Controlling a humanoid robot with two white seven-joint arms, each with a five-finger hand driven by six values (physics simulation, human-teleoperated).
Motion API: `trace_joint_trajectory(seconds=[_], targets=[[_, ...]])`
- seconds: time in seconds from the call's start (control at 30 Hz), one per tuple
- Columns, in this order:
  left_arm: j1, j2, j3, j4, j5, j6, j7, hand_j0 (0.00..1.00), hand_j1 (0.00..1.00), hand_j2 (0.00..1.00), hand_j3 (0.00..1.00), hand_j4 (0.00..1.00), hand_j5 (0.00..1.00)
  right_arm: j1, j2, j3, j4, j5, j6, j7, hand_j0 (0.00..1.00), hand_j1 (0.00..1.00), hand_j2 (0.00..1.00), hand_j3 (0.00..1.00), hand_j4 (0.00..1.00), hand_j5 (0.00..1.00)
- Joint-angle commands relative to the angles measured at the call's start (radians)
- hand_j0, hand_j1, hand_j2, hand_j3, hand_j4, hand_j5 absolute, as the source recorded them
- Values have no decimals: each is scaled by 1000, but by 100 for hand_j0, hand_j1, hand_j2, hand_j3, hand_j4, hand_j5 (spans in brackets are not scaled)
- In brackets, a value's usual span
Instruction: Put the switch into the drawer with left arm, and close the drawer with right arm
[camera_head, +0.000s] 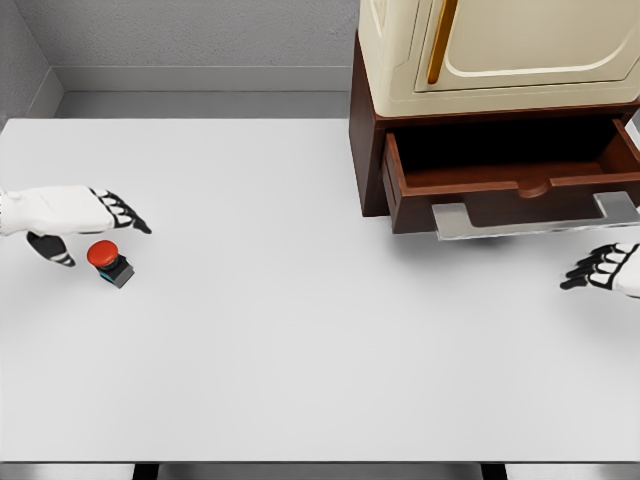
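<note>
Head view shows us the switch (110, 263), red button up, near the worktop's (300, 350) left edge. Our left robot hand (85, 225) hovers just beside it, fingers spread, holding nothing. The drawer (510, 175) stands open at the far right corner; our right robot hand (605, 268) waits below it, fingers relaxed. A glancing pinch could topple the small switch or nudge it away.
</note>
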Motion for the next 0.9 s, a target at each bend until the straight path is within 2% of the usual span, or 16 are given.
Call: trace_joint_trajectory(seconds=[0.0,0.1,0.37,0.5,0.67,0.7,0.8,0.87], targets=[[3,1,-15,-22,6,2,0,88,88,88,88,88,88,0,-3,-4,41,-6,2,0,100,100,100,100,100,100],[5,4,-29,-22,5,2,0,86,86,86,86,86,86,1,-5,-4,100,-6,2,0,100,100,100,100,100,100],[8,6,-35,-13,0,2,0,83,83,83,83,83,83,25,-5,-6,136,-11,2,0,100,100,100,100,100,100],[8,6,-35,-11,-1,2,0,80,80,80,80,80,80,32,-5,-37,230,-20,2,0,100,100,100,100,100,100],[11,6,-35,-16,-1,2,0,79,79,79,79,79,79,52,-3,-66,434,-49,2,-2,100,100,100,100,100,100],[12,6,-35,-16,0,2,0,74,74,74,74,74,74,54,-3,-66,463,-49,2,-2,100,100,100,100,100,100],[12,6,-36,-16,-1,2,0,70,70,70,70,70,70,61,-3,-66,595,-69,2,-3,100,100,100,100,100,100],[12,6,-36,-16,0,2,0,66,66,66,66,66,66,61,-3,-67,620,-70,2,-2,100,100,100,100,100,100]])
